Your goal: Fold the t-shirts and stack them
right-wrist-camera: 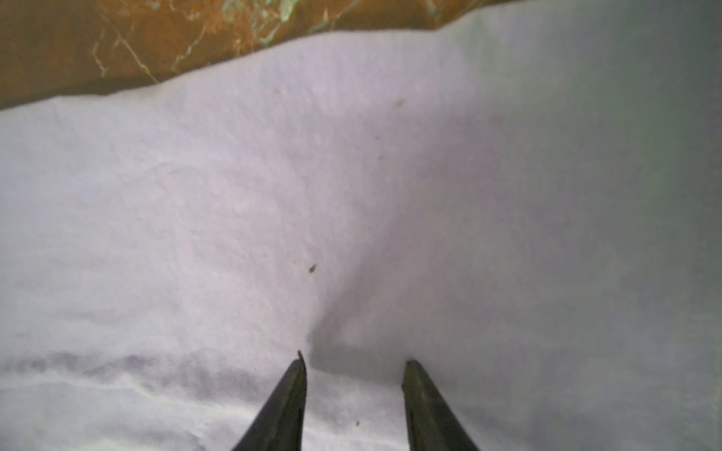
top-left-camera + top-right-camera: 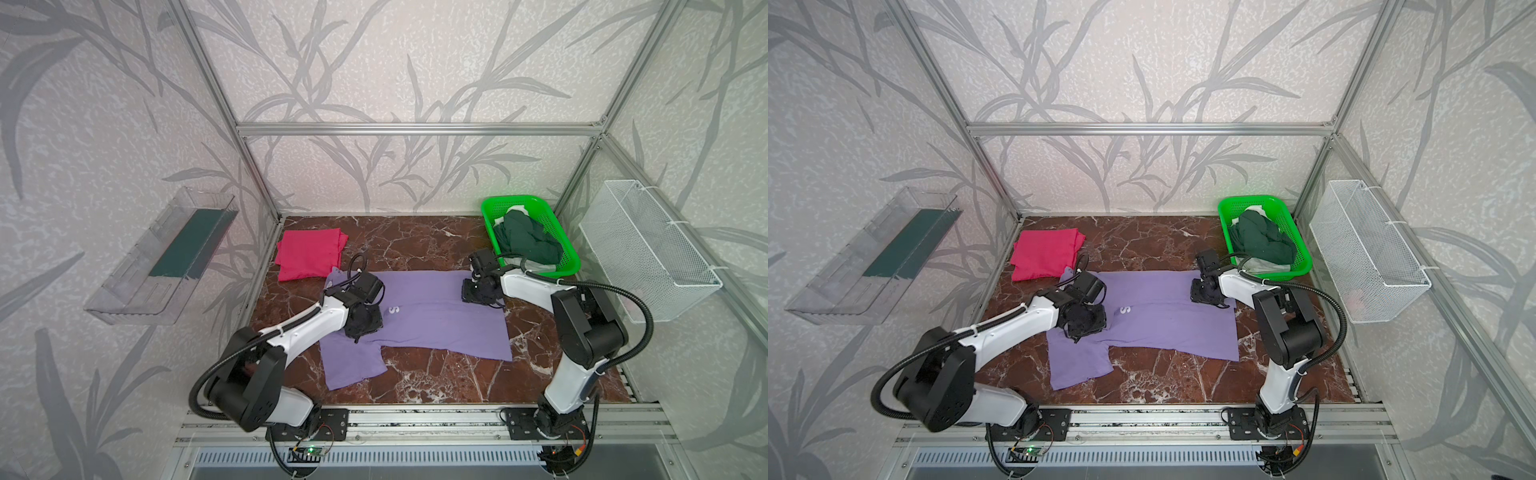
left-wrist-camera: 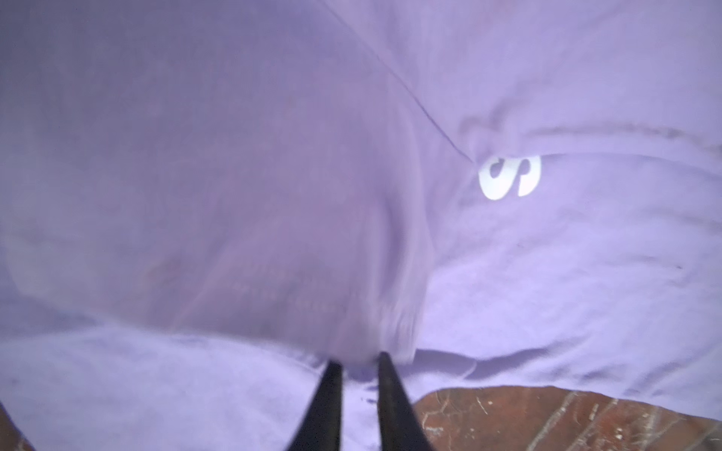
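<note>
Slippage is threatening the lavender t-shirt [image 2: 436, 324]: left gripper [image 3: 357, 361] barely parted, hold impossible to tell, right gripper [image 1: 353, 363] resting spread.

Listed: one lavender-purple t-shirt [image 2: 436, 320], plain but for a white letter S [image 2: 393, 310]; one magenta-red t-shirt [image 2: 309, 253], unpatterned, at the worktop's far left corner. The worktop [image 2: 415, 245] is finished in red-brown marble, veined white. A bright green mesh basket [image 2: 489, 216] at the far right corner is filled with a dark green garment [image 2: 528, 243] and a white garment [image 2: 516, 209]. The walls [image 2: 374, 62] are papered pale, with grey leaves.
</note>
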`<action>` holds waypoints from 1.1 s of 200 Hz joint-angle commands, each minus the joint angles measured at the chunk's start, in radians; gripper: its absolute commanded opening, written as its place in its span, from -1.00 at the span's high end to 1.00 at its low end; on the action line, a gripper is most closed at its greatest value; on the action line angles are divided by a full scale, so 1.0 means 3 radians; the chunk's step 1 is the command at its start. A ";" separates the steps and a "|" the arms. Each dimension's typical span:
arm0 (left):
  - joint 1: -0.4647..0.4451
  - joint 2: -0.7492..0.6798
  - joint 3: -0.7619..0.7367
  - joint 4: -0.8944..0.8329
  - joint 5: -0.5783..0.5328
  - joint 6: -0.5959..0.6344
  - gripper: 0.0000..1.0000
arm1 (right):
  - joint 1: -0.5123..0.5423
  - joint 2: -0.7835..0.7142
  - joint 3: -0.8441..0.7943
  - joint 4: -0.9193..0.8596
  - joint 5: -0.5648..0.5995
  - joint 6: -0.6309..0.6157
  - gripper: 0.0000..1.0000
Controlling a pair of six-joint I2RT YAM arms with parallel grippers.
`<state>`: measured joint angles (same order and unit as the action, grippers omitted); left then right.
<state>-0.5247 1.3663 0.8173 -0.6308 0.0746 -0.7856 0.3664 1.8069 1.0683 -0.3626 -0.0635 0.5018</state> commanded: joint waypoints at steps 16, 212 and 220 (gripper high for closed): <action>0.0020 -0.0599 -0.0074 -0.0010 -0.0588 0.0017 0.21 | -0.0015 0.0098 0.0030 0.0002 -0.0064 0.0020 0.15; 0.1708 0.1713 0.1778 0.0464 0.0132 0.0983 0.92 | -0.0130 0.0273 0.0184 -0.0167 -0.0089 -0.0023 0.15; 0.1708 0.1676 0.1803 0.0429 0.0109 0.0988 1.00 | -0.0161 0.0290 0.0167 -0.0165 -0.0123 0.0005 0.15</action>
<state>-0.0128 1.8992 1.3270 -0.4915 0.1158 -0.4931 0.3393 1.8458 1.1194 -0.3817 -0.0895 0.5003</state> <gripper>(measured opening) 0.055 0.424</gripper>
